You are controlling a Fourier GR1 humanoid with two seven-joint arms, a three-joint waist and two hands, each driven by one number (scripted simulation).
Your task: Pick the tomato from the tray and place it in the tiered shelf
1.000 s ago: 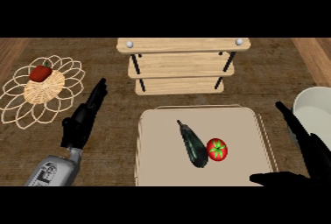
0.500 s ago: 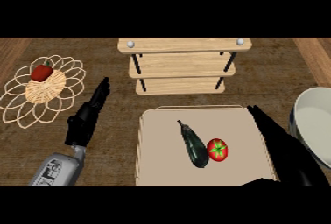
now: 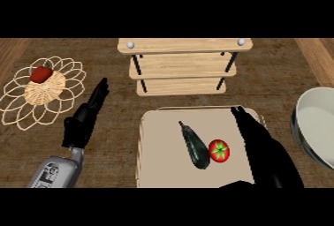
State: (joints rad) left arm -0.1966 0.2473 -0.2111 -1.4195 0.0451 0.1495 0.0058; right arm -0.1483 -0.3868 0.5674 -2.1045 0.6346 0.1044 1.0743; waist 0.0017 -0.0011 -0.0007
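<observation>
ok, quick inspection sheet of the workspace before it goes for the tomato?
Surface: dark wooden counter, wood-grained.
Job's things: tomato lies on the beige tray, not yet held; tiered shelf stands beyond the tray, and the boards that show are bare.
Clutter: dark green vegetable on the tray, just left of the tomato; wicker basket at left holding a small red fruit; white bowl at the right edge.
Hands: right hand over the tray's right side, fingers straight, beside the tomato; left hand left of the tray, fingers straight, holding nothing.
Cables: nothing seen.
Surroundings: nothing seen beyond the counter.
</observation>
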